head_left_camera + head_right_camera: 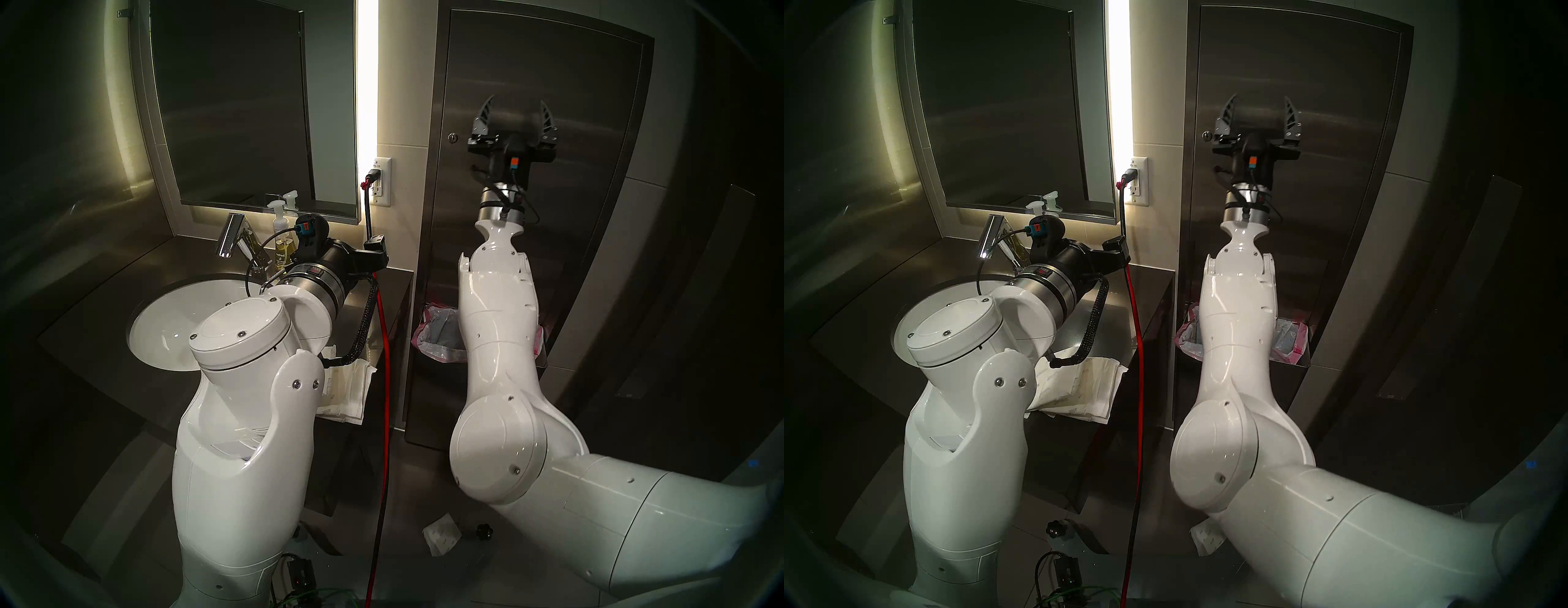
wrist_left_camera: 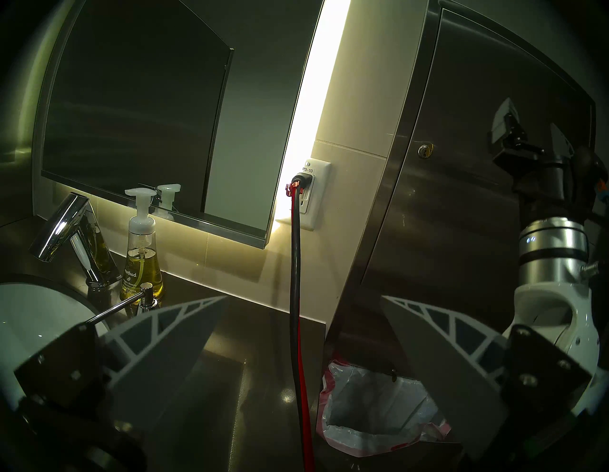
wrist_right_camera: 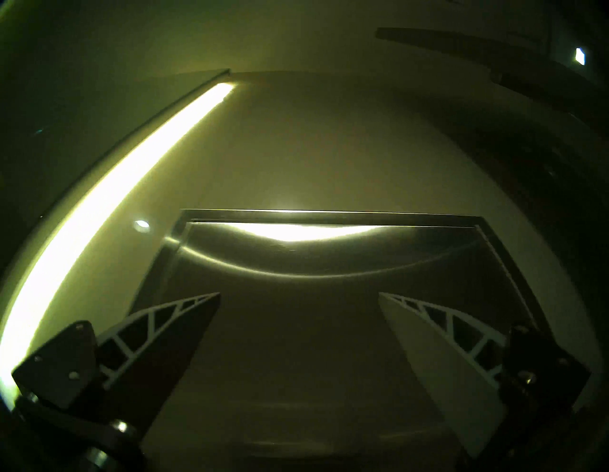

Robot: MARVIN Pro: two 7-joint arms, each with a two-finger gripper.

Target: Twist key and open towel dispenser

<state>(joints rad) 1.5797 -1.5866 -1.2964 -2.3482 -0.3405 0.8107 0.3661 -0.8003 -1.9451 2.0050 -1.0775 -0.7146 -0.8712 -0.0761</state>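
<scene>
Key [image 1: 453, 137] set at left edge of towel dispenser [image 1: 572, 76] door, untouched. Right gripper [image 1: 518, 111] just right of key, tilted upward, jaws wide apart, empty. Left gripper [image 2: 301, 303] left of dispenser over bench [image 2: 250, 329], jaws apart, empty.

Mirror [image 1: 237, 106] on wall, lit strip [image 1: 365, 72] along its right edge. White basin [image 1: 169, 322] set in dark bench [image 1: 382, 297], chrome faucet [image 1: 231, 237] behind it, soap bottle [image 2: 142, 253] just beside faucet. Red/black cable [image 1: 384, 382] plugged into outlet [image 1: 381, 181]. Folded paper towels [image 1: 345, 390] on bench edge.
</scene>
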